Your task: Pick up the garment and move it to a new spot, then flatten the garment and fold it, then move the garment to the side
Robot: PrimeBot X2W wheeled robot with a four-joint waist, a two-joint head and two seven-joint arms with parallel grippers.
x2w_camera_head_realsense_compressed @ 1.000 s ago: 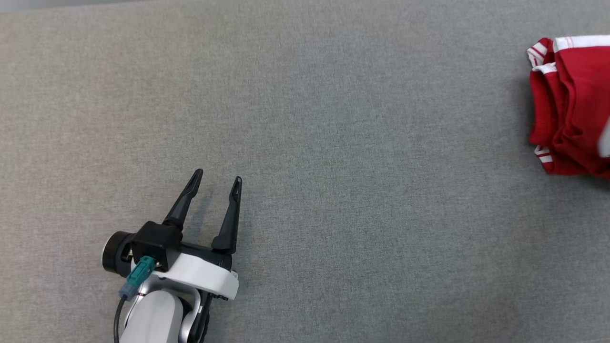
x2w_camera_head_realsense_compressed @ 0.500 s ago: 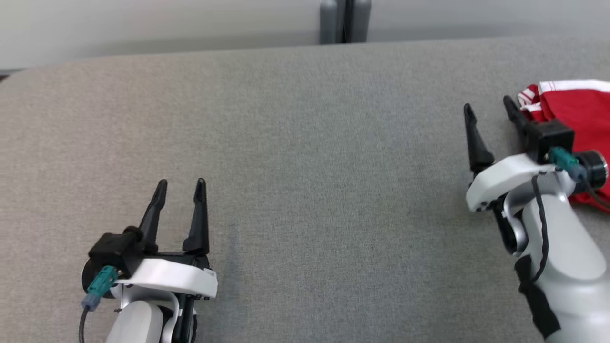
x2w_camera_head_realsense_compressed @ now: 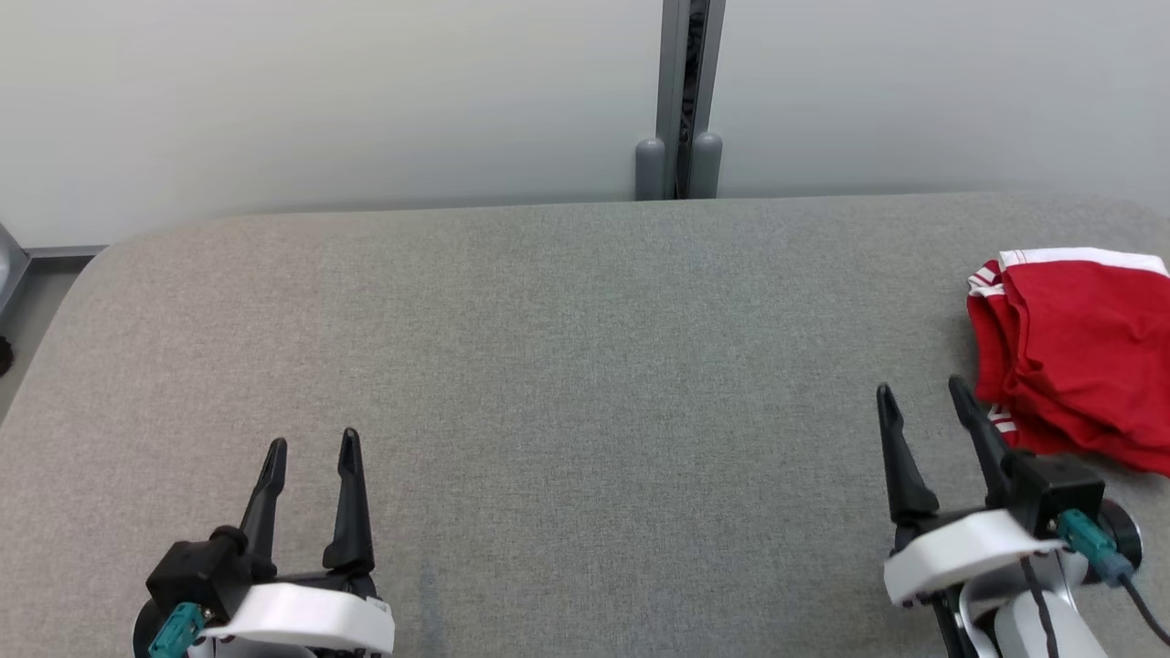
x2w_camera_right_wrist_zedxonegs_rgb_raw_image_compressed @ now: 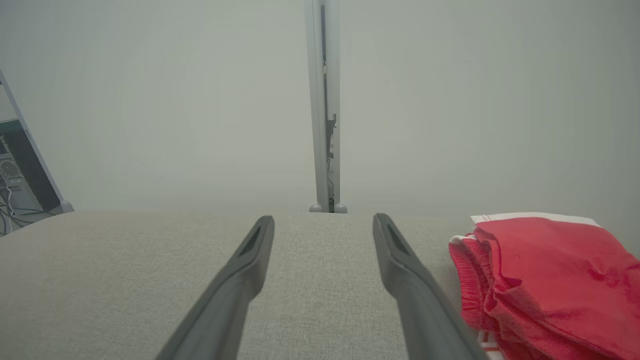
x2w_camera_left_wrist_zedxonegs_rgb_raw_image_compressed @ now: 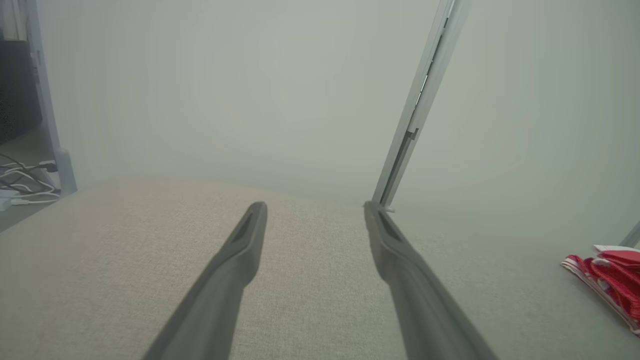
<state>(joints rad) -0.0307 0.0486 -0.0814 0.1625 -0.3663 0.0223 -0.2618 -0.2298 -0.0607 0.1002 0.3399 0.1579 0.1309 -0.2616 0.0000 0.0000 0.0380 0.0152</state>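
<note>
Clerk: Largest entry first, please.

Checker: Pale wall panels [x2w_camera_head_realsense_compressed: 320, 91] ran across the far side and met at a grey post [x2w_camera_head_realsense_compressed: 681, 91]. In front of them lay the grey fabric-covered table [x2w_camera_head_realsense_compressed: 567, 347], rounded at its far left corner.

Clerk: And the task's own item?

Checker: One garment [x2w_camera_head_realsense_compressed: 1079, 347], red with white striped trim. It lay folded in stacked layers on the table's right side and ran out past the right edge of the head view. It was roughly rectangular, with a fairly straight far edge.

Clerk: Its handling character?

Checker: Judged soft, light and limp. It would likely sag from any hold, and its layers could slide apart. The gathered striped edge on its left looked thickest, so that would be the sound place to pinch, with a deep bite through all layers. A second hold further along that edge would help spread it.

Clerk: The end effectors?

Checker: There were two. The right gripper [x2w_camera_head_realsense_compressed: 920, 384] was at the near right with its fingers spread wide and nothing between them. It sat just left of the garment's near edge, and its outer finger was clear of the cloth. The left gripper [x2w_camera_head_realsense_compressed: 313, 439] was at the near left, likewise spread and empty, and well apart from the garment.

Clerk: Anything smaller?

Checker: Loose cables [x2w_camera_left_wrist_zedxonegs_rgb_raw_image_compressed: 22, 180] lay on the floor beyond the table's left end.
</note>
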